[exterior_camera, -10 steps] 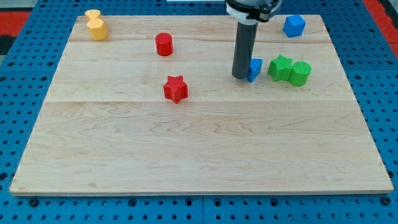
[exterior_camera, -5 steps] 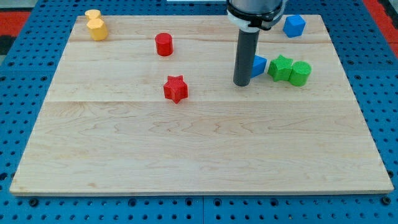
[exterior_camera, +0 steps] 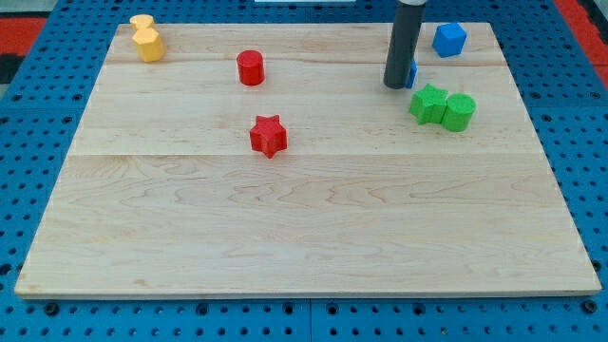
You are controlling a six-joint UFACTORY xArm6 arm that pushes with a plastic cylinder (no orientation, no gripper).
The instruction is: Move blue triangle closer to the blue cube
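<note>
The blue cube [exterior_camera: 449, 39] sits near the view's top right corner of the wooden board [exterior_camera: 304, 209]. The blue triangle [exterior_camera: 412, 70] is mostly hidden behind my dark rod; only a sliver shows at the rod's right edge. My tip [exterior_camera: 395, 85] rests on the board right against the triangle's left side, below and left of the blue cube. The triangle lies a short way below-left of the cube, apart from it.
A green star [exterior_camera: 428, 104] and a green cylinder [exterior_camera: 459, 112] touch each other just below-right of my tip. A red cylinder [exterior_camera: 251, 67] and a red star [exterior_camera: 269, 136] stand left of centre. Two yellow blocks [exterior_camera: 145, 38] sit at the top left.
My tip has moved up and to the right, pushing the blue triangle up toward the blue cube and away from the green star.
</note>
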